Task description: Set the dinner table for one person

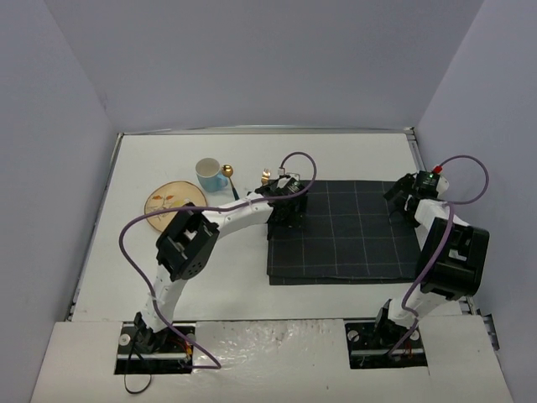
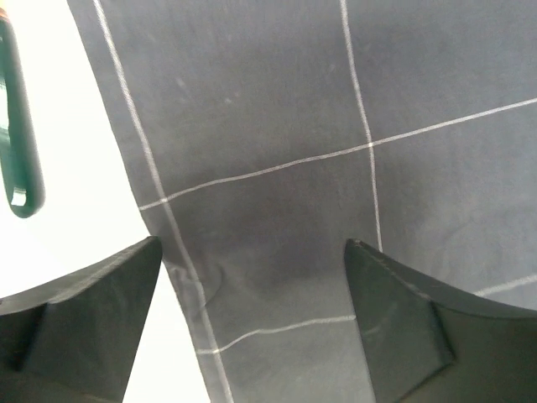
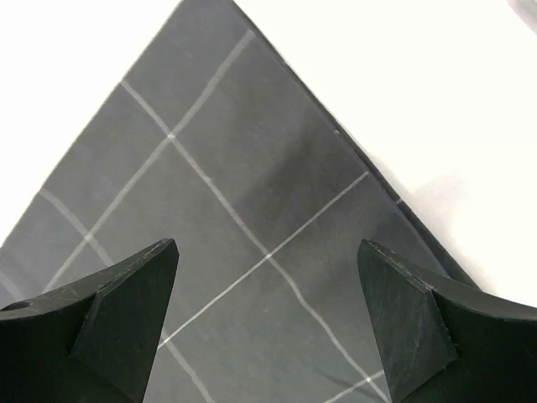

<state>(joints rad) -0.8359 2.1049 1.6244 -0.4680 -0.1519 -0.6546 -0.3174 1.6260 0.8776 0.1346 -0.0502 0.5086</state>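
A dark navy grid-lined placemat [image 1: 348, 231] lies flat on the white dinner table [image 1: 231, 273], right of centre. My left gripper [image 1: 285, 210] hovers low over the mat's far left corner. In the left wrist view it [image 2: 252, 243] is open over the mat's left edge [image 2: 277, 126], with nothing between its fingers. My right gripper [image 1: 404, 199] hangs over the far right corner. In the right wrist view it [image 3: 268, 243] is open above that corner [image 3: 252, 151], also with nothing between its fingers.
A tan round plate [image 1: 174, 206], a blue-and-white mug [image 1: 210, 175] and gold-tipped cutlery [image 1: 227, 171] sit on the table left of the mat. A dark green handle [image 2: 17, 126] lies on the white top beside the mat's edge. Grey walls enclose the table.
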